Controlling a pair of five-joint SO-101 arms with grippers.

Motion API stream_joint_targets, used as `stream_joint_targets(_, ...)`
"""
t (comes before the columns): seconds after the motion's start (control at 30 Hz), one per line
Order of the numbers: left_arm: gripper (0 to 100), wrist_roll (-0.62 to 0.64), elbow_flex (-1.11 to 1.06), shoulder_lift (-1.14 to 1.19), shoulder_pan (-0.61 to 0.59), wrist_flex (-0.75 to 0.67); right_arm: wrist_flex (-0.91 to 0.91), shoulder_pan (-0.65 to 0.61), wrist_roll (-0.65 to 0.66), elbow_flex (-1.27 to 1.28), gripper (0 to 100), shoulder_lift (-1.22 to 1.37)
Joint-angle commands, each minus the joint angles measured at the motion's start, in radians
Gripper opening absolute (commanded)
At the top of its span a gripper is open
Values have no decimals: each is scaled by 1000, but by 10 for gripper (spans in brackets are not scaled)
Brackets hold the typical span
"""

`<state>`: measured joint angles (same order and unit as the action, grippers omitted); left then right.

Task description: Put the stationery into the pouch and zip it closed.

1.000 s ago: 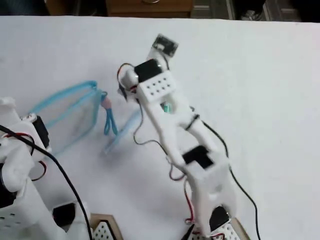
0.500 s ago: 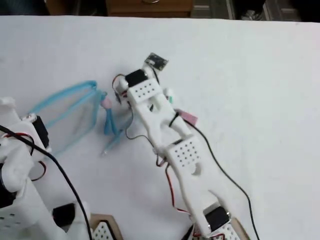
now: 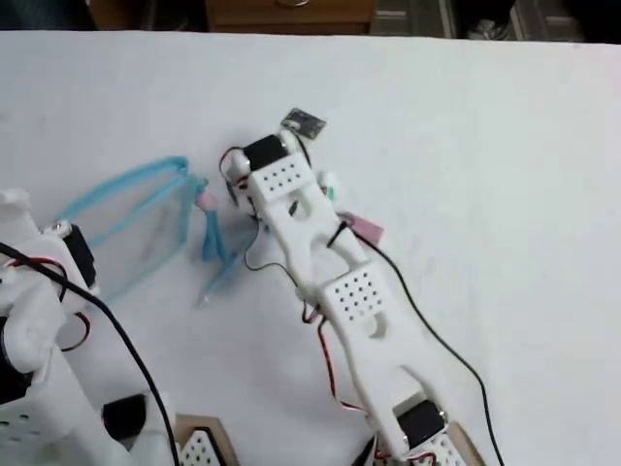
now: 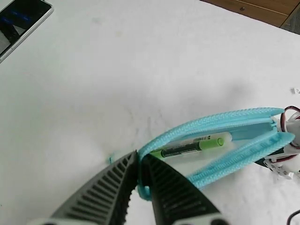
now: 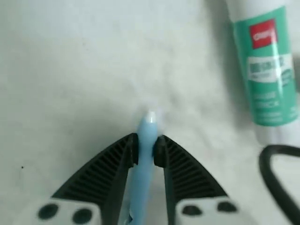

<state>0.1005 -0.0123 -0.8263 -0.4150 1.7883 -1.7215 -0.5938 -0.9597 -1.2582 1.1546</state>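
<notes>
Two arms engaged, one job each. The left gripper [image 4: 139,159] has its fingers pressed together on the near corner of the pouch [image 4: 213,120], pinching the blue zipper edge. My read is that the pinch anchors the pouch so it won't slide on the table [image 3: 505,146] when something is pushed in. The mouth gapes in a long slit facing the other arm. A green marker [image 4: 187,148] and a white item already lie inside, along the length of the pouch.

The right gripper [image 5: 146,140] is clamped on a pale blue pen [image 5: 146,159], with its white tip poking out past the fingertips. From above, the pen [image 3: 221,275] slants between the right arm [image 3: 320,252] and the pouch [image 3: 126,233], just beside the blue strap loop [image 3: 210,238] at the open end. I cannot tell whether it is lifted or dragging on the table.

Waiting their turn:
- A glue stick [image 5: 265,65], white and green, lies on its side near the right gripper, close to a black cable [image 5: 281,164].
- A pink block [image 3: 363,229], likely an eraser, sits half under the right arm.

A phone [image 4: 18,21] lies at the far left of the table, well apart from the work.

Judgement: early to middle of the task, with two items in, one in hand, two on the table and the zipper wide open. The next move calls for lining the pen up with the slit, since it could snag on the strap or the zipper edge.
</notes>
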Motion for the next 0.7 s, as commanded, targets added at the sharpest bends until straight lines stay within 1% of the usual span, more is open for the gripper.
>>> stream_joint_targets(0.0,24,6,5,-10,-8,-14,-33,30,17,-34,16,-19)
stream_joint_targets(0.2,24,6,5,-12,-8,-14,-44,81,18,-26,17,-188)
stream_joint_targets(0.37,24,6,5,-12,-8,-14,-44,111,66,-26,17,-429)
stream_joint_targets(0.47,24,6,5,-12,-8,-14,-44,125,69,-23,17,-585)
stream_joint_targets(0.53,24,6,5,-12,-8,-14,-44,130,110,-23,17,-677)
stream_joint_targets(0.67,24,6,5,-12,-8,-14,-45,130,236,-23,17,-822)
